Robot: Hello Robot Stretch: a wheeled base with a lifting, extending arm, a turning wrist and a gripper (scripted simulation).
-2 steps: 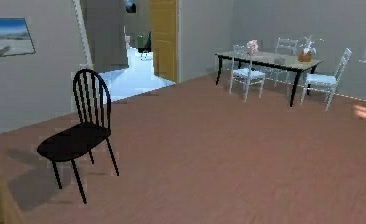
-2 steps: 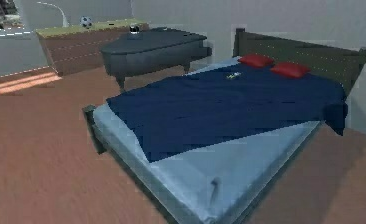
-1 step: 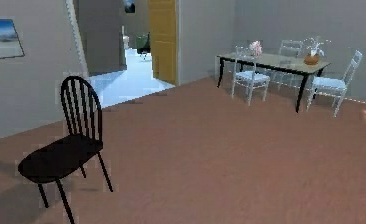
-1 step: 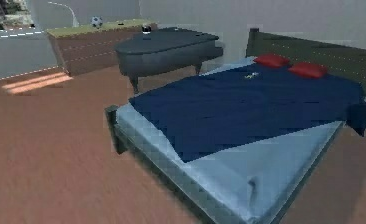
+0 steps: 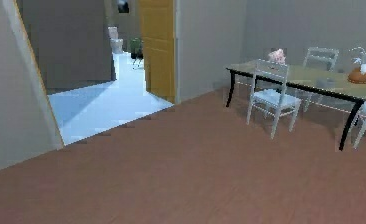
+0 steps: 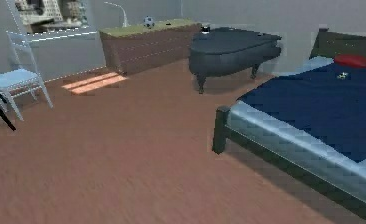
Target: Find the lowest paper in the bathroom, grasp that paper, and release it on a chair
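A doorway (image 5: pixel 101 60) at the forward view's left leads onto a pale blue floor (image 5: pixel 96 100) with a white fixture (image 5: pixel 116 42) far inside and an orange-brown door (image 5: pixel 158 45) standing ajar. White chairs (image 5: pixel 272 97) with light blue seats stand around a dark-legged table (image 5: pixel 301 80) at the forward view's right. One more white chair (image 6: pixel 19 80) appears at the arm side view's left edge.
Brown wood floor (image 5: pixel 181 170) stretches ahead. The arm side view holds a bed with a dark blue cover (image 6: pixel 311 115), a black grand piano (image 6: pixel 231 52), a wooden dresser (image 6: pixel 146 42) and a window (image 6: pixel 51 15). An orange pot (image 5: pixel 359 73) sits on the table.
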